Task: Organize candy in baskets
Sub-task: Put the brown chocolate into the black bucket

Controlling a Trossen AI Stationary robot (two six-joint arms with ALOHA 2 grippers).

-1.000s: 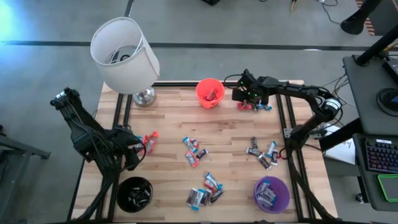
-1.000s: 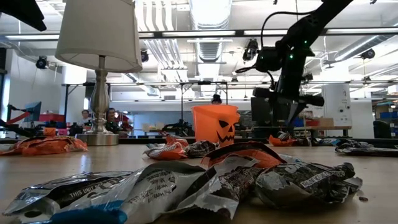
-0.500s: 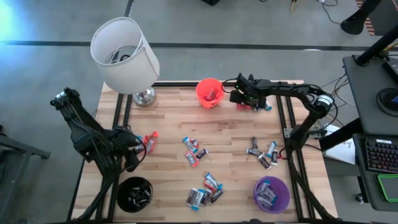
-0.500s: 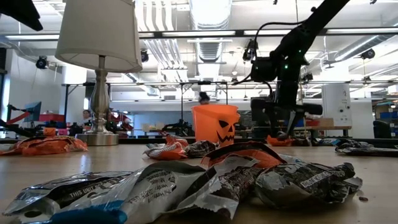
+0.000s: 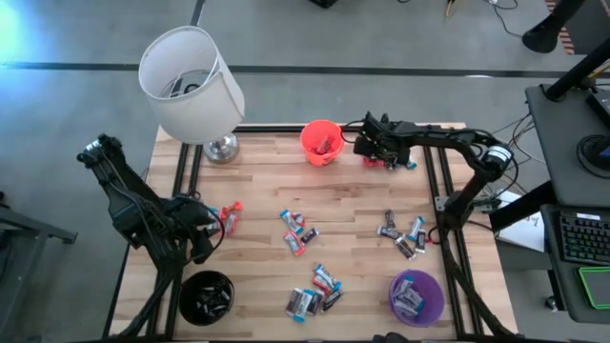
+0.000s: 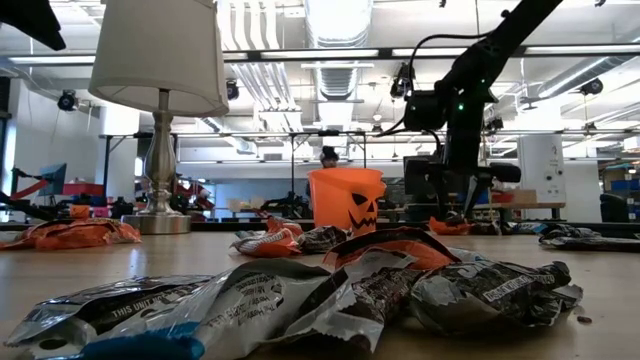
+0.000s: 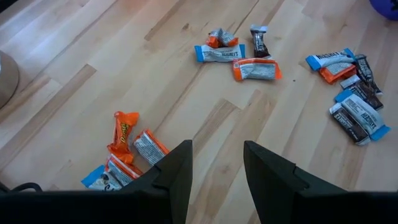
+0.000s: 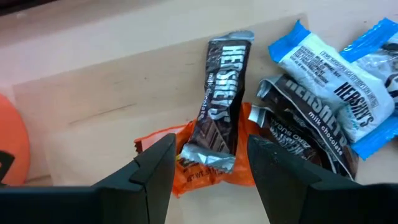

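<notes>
Right wrist view: the right gripper has its jaws spread wide, straddling a dark brown bar that lies on an orange wrapper on the tabletop; nothing is gripped yet.
Writing close by: "HERSHEY'S" runs along the brown bar; the blue-and-white candy beside it reads "HERSHEY'S", and the dark wrapper under that shows "milk chocolate".
Step in hand: by my reading, the pick, with the right gripper low over the far-corner pile, just beside the orange bucket.
Next move: it likely calls for a short descent, then closing on the brown bar alone; the orange wrapper beneath may come up with it.
Left gripper: the left gripper hovers near the tabletop's left edge, jaws apart and empty, beside a small cluster of orange wrappers; that arm looks to be waiting.
Loose candy: scattered groups lie mid-tabletop, toward the front and to the right.
Low view: a foreground wrapper carries small print, too blurred to read fully.
Other baskets: the purple bucket at front right holds several candies; the black bucket sits at front left.
Farthest: the orange bucket bears a black jack-o'-lantern face; a white-shaded lamp stands at the far left corner.
</notes>
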